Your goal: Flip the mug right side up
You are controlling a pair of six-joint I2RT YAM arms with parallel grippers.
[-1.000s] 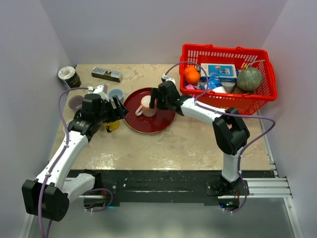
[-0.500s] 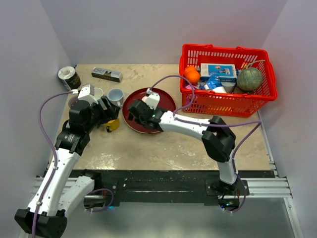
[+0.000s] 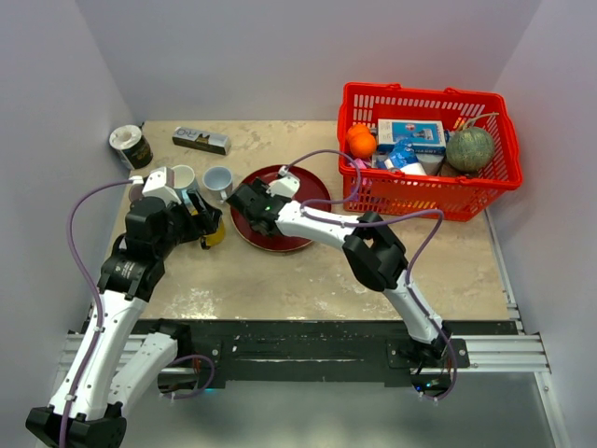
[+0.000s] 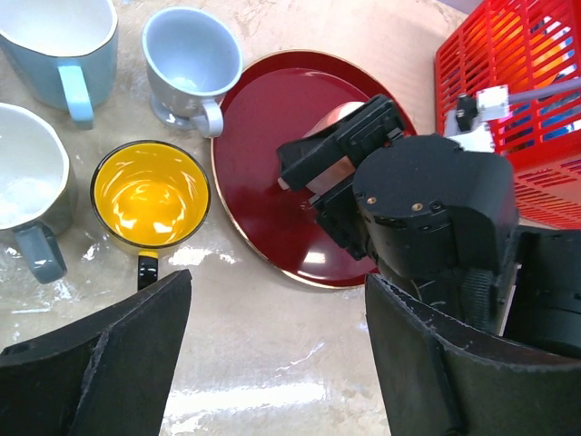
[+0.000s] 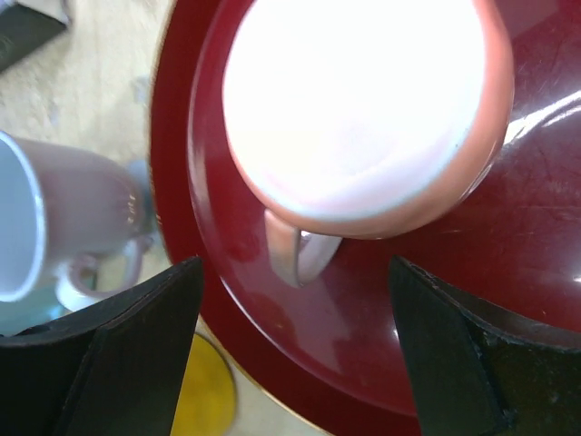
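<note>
A pink mug [image 5: 363, 109] stands on the dark red plate [image 5: 454, 300], its handle [image 5: 295, 254] pointing at my right gripper. It turns a pale, washed-out round face to the camera; I cannot tell whether that is its mouth or its base. My right gripper [image 5: 295, 271] is open, its fingers either side of the handle and apart from it. In the top view the right gripper [image 3: 244, 201] hides the mug over the plate's [image 3: 298, 233] left part. My left gripper [image 4: 280, 282] is open and empty above the table beside the plate [image 4: 263, 136].
A yellow mug [image 4: 150, 195], a small grey mug [image 4: 191, 59], a blue mug [image 4: 64, 41] and a pale mug [image 4: 27, 191] stand upright left of the plate. A red basket [image 3: 429, 149] of groceries is at the back right. A tin [image 3: 129, 145] and a box [image 3: 201, 140] lie at the back left.
My right gripper has swung left across the plate and now covers the mug in the top view. My left gripper has drawn back a little to the left.
</note>
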